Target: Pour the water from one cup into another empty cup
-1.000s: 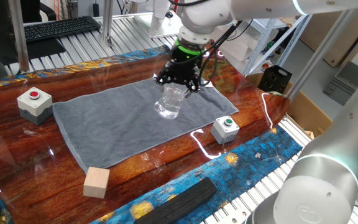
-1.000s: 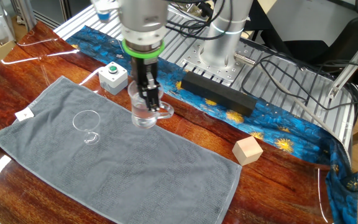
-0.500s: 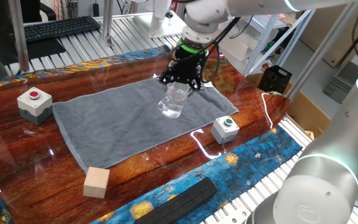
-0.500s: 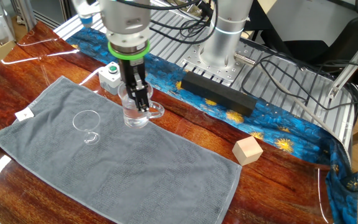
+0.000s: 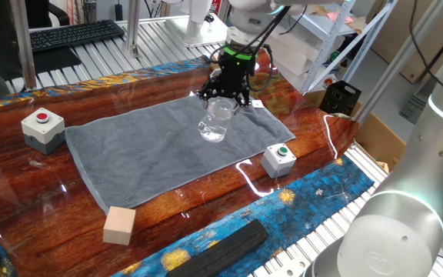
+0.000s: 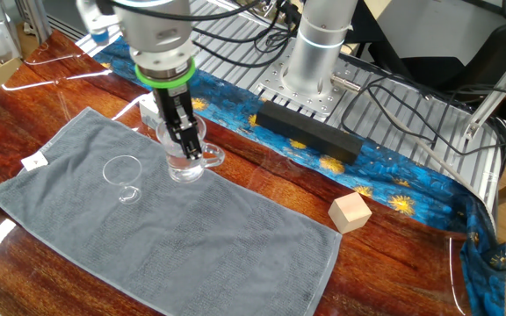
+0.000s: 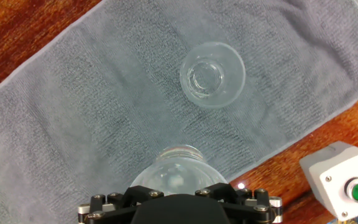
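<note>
One fixed view: the hand (image 5: 224, 95) grips the mug (image 5: 215, 123) by its rim, jaws wide, above the towel (image 5: 141, 150); the other fixed view: mug upright, nothing poured; hand view: small glass (image 7: 212, 74) empty, farther along the towel.

Mug (image 7: 178, 172): near half hidden under end effector (image 7: 178, 205) in hand view.
Water: too faint to tell.
Button box (image 7: 345, 182): cut by right edge.
Fingertips: hidden.

A clear handled mug (image 6: 185, 158) is held upright above the grey towel; a small empty glass (image 6: 123, 169) stands nearby, apart.
</note>
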`<state>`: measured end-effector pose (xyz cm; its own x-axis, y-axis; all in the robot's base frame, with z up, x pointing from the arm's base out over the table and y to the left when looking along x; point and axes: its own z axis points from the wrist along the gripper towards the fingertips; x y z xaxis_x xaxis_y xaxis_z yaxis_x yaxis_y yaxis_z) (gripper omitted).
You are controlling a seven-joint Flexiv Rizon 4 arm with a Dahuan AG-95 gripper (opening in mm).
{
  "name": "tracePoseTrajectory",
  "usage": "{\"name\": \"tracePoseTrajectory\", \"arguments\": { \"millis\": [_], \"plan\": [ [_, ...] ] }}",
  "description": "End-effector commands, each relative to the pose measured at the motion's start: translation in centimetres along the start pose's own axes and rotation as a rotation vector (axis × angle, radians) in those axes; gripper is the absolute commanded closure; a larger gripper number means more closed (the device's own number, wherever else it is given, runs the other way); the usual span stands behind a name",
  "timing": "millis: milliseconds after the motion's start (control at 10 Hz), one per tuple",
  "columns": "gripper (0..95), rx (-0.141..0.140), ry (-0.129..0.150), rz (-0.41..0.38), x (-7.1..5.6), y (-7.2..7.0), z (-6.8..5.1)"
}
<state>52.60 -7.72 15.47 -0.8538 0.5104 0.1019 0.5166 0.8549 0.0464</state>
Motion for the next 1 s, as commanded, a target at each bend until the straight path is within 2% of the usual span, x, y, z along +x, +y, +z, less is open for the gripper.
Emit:
{"name": "tracePoseTrajectory", "arguments": {
  "millis": [100,400,600,1000],
  "plan": [
    [95.0,-0.002,0.002,-0.013,-0.1,-0.3,0.2],
    [95.0,-0.007,0.004,-0.030,-0.7,-1.1,0.5],
    [95.0,-0.009,0.022,-0.027,-0.9,-1.3,0.6],
    [95.0,-0.008,0.038,-0.043,-1.2,-1.8,0.9]
  ]
}}
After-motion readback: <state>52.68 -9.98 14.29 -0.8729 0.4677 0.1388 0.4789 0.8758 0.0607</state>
